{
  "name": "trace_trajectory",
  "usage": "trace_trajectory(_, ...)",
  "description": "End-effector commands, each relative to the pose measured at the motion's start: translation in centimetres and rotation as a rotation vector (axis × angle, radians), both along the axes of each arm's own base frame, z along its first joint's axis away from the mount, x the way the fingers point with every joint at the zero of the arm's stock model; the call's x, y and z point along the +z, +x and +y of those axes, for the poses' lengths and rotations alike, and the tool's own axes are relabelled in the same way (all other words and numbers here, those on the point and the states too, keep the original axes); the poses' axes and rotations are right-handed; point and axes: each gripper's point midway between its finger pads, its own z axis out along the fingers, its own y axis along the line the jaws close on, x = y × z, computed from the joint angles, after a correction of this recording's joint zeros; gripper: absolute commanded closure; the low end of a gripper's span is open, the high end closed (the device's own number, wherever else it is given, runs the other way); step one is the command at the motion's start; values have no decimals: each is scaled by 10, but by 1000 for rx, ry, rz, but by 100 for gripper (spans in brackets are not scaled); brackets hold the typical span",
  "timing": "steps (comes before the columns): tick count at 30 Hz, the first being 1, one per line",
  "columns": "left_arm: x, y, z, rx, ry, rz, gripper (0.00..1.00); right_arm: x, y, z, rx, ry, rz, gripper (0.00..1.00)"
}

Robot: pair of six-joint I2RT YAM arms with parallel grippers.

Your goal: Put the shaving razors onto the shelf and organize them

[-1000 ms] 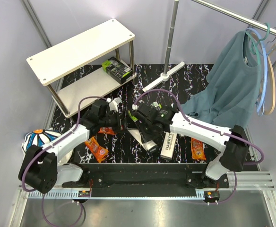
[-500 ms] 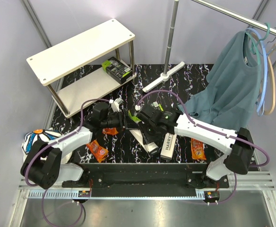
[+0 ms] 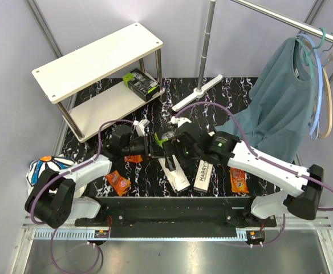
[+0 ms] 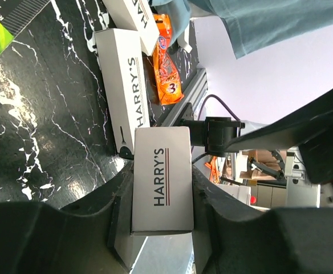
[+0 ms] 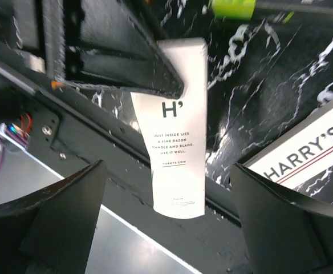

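My left gripper point(image 4: 161, 171) is shut on a white HARRY'S box point(image 4: 161, 185), jaws pressed to its two long sides. In the right wrist view the same box point(image 5: 175, 142) hangs between the fingers of my right gripper point(image 5: 167, 168), which stand wide open and clear of it. From above, both grippers meet mid-table, left gripper point(image 3: 147, 147) and right gripper point(image 3: 165, 151). Two more white boxes point(image 3: 175, 171) point(image 3: 202, 170) lie on the mat. Orange packets point(image 3: 116, 180) point(image 3: 239, 178) lie near the front. A black-and-green pack point(image 3: 141, 83) sits on the lower board of the shelf point(image 3: 98, 60).
A clothes rail foot point(image 3: 198, 93) and pole stand on the back part of the mat, with a teal shirt point(image 3: 280, 97) and hangers at the right. A patterned ball point(image 3: 44, 168) lies at the left edge. The arms' mounting rail point(image 3: 172, 208) runs along the front.
My left gripper has closed on the white box that the right gripper held. The right gripper has opened wide and let go of it.
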Motion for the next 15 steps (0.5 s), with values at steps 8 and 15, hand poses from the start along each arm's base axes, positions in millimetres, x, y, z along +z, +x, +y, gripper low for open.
trace_trajectory(8,83,8,26,0,-217,-259,75,43,-3,-32,-188,235,-92,0)
trace_trajectory(15,137,1,46,-44,-324,-423,74,69,-15,-10,-151,600,-14,0)
